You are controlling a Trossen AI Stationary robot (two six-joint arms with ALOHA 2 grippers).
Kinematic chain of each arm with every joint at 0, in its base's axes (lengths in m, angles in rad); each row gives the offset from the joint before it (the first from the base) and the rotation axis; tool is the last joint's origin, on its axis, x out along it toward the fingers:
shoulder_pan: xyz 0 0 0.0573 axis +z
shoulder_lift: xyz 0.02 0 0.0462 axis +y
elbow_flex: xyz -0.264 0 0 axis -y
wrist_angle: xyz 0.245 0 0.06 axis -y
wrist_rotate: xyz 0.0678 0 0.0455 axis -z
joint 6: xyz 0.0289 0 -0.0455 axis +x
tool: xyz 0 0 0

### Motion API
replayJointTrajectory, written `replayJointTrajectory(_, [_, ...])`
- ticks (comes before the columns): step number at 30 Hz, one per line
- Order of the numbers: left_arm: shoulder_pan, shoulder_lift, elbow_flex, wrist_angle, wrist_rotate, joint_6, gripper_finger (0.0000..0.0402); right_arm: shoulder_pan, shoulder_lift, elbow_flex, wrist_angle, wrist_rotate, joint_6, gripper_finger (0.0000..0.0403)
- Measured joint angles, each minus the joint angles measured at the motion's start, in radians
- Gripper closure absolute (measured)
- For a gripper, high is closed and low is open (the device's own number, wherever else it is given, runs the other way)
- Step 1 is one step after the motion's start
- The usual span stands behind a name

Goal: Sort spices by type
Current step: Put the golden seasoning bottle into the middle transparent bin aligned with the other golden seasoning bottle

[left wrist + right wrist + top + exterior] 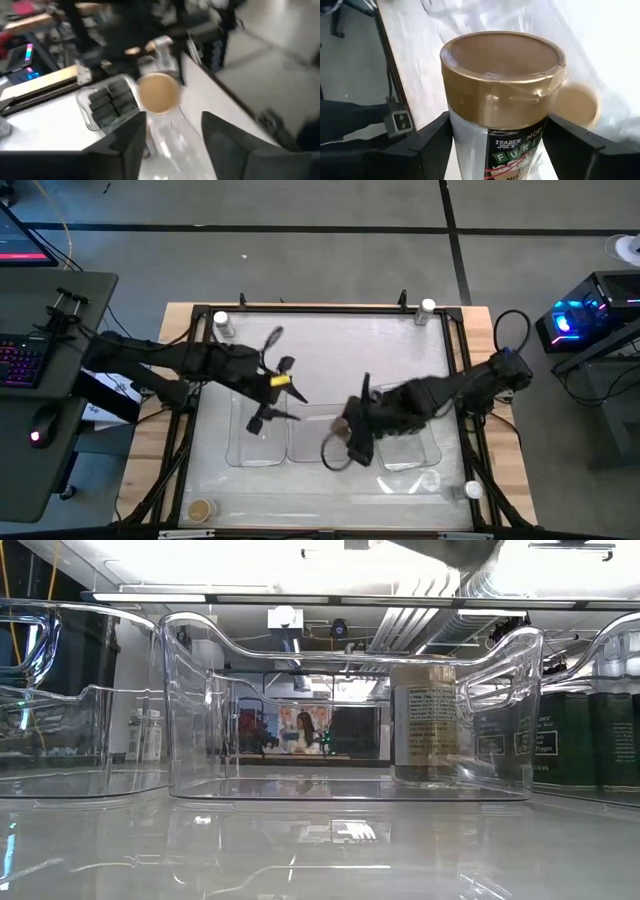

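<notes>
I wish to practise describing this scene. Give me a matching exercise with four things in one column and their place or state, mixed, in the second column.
Things:
1. right claw
2. black boxes
3. left claw
4. white-lidded jar

Place or state:
a. stands at a corner of the table, outside the trays
b. closed on a tan-topped jar
c. open, holding nothing
d. side by side inside a clear tray

Pairs: 1-b, 2-d, 3-c, 4-a
</notes>
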Motion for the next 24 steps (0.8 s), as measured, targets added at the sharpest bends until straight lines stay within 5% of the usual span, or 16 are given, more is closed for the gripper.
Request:
replayJointTrajectory(7, [-0.083, 0.075, 0.098, -0.043, -0.144, 0.239, 0.0167, -0.106, 0.000, 0.010, 0.116, -0.049, -0.193, 0.0138])
replayJointTrajectory(11, [-0.087, 0.113, 0.097, -0.023, -0.205, 0.254, 0.0158, -0.121, 0.000, 0.010, 0.147, -0.059, -0.249, 0.0138])
replayJointTrajectory(24, [-0.027, 0.149, 0.096, -0.031, -0.199, -0.114, 0.0153, -0.121, 0.000, 0.010, 0.153, 0.003, -0.340, 0.0138])
